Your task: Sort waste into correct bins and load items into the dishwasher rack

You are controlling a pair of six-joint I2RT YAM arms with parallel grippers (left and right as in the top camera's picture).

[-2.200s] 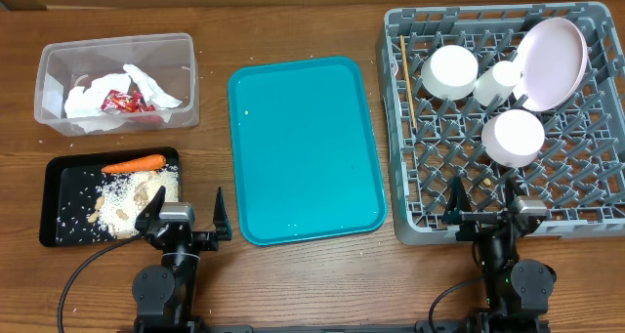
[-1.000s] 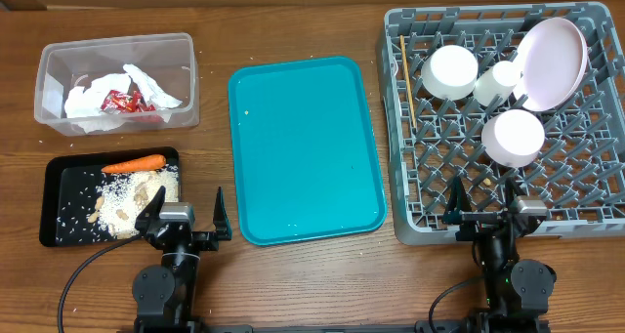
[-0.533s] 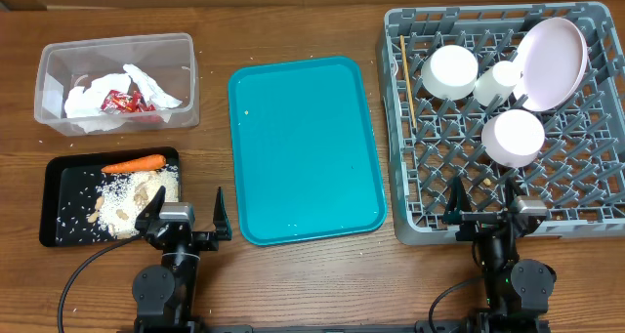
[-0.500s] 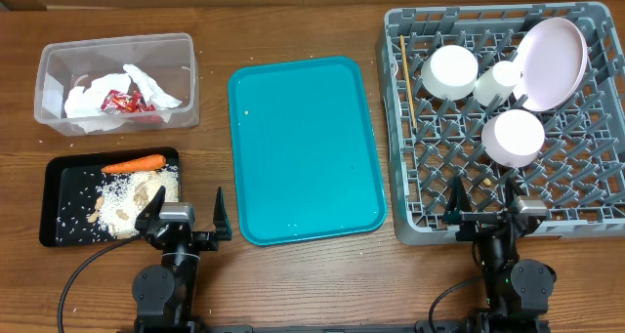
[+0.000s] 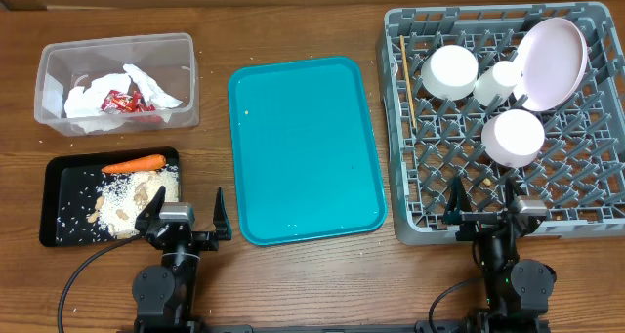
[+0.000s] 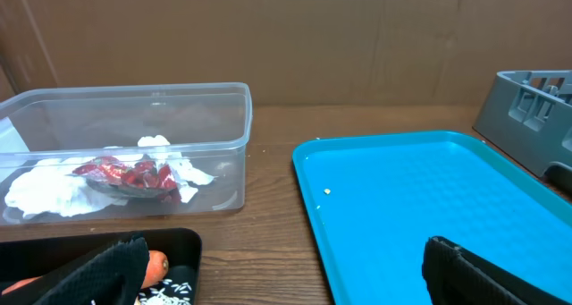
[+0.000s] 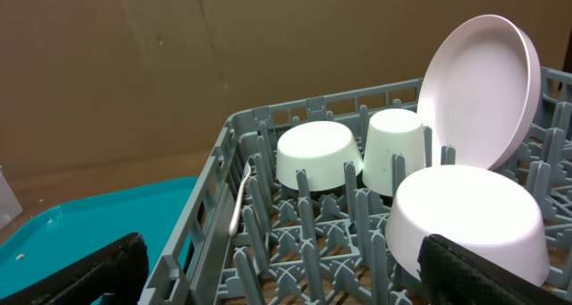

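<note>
Near table (image 5: pixel 293 284) edge, we are logging no change: left gripper (image 5: pixel 186 212), right gripper (image 5: pixel 485 212) idling apart, empty; task looking done.

The wooden table (image 5: pixel 293 20) bears a clear tub (image 5: pixel 117 39), black tray (image 5: pixel 49 208), teal tray (image 5: pixel 303 147) and grey rack (image 5: pixel 393 138).

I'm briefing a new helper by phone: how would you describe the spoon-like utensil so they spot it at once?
Find the grey dishwasher rack at the right. Inside its left wall, beside a white bowl, lies the pale spoon-like utensil: the only long, thin thing among round pale dishes.
</note>
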